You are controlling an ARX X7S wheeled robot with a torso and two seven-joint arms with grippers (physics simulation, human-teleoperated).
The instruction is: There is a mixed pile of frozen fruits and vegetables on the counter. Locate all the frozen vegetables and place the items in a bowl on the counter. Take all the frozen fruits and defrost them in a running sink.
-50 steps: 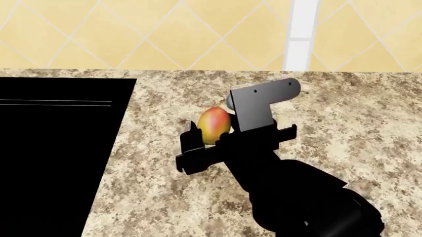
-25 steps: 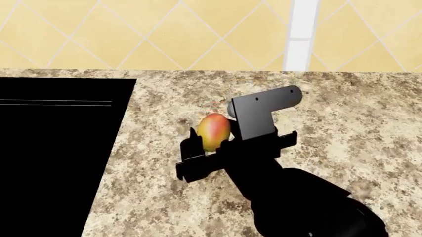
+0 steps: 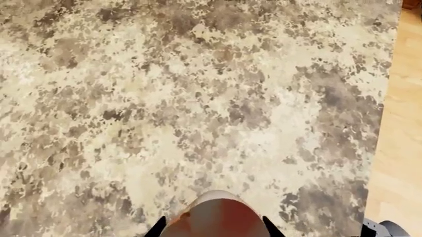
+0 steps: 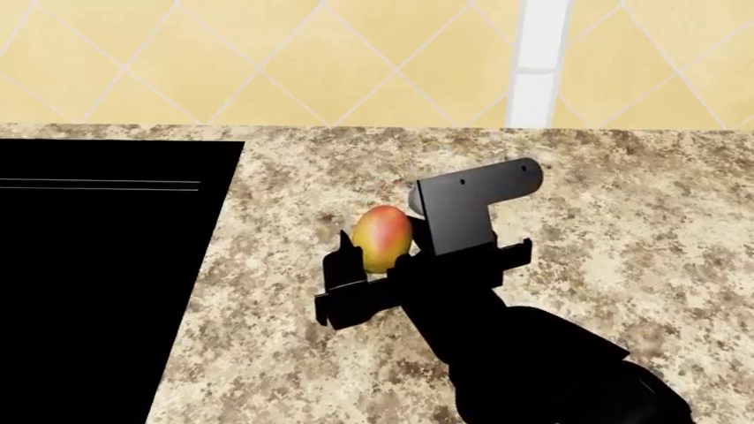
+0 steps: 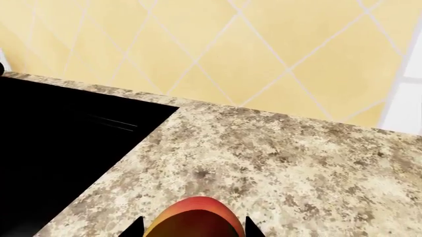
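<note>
Between the frame a second ago and this one our right gripper (image 4: 374,265) has slid a little down the head view, toward us, and the mango (image 4: 382,237) has come along with it, keeping the same spot against the gripper's grey bracket; the mango's place between the fingers has not changed. We see the mango, red at the top and yellow-orange below, standing roughly upright with a dark fingertip (image 4: 344,261) at its 8 o'clock and the gripper body at its 4 o'clock, so we read the right fingers as closed on the fruit. Our right wrist view agrees: the mango (image 5: 195,219) fills the near edge with a black fingertip (image 5: 136,227) at each flank, touching it. Whether the fruit is lifted clear of the granite counter (image 4: 659,230) or resting on it, we cannot tell. Black sink basin (image 4: 94,283) lies at 9 o'clock of the mango in the head view, well apart from it, and the yellow tiled wall (image 4: 295,62) runs behind the counter at 12 o'clock. Our left gripper (image 3: 212,228) shows only in its own wrist view, where a rounded reddish-brown item (image 3: 214,219), too close and blurred for us to name, sits between two dark fingertips (image 3: 158,228) that touch its sides over speckled counter (image 3: 197,98); those fingers look shut on it
</note>
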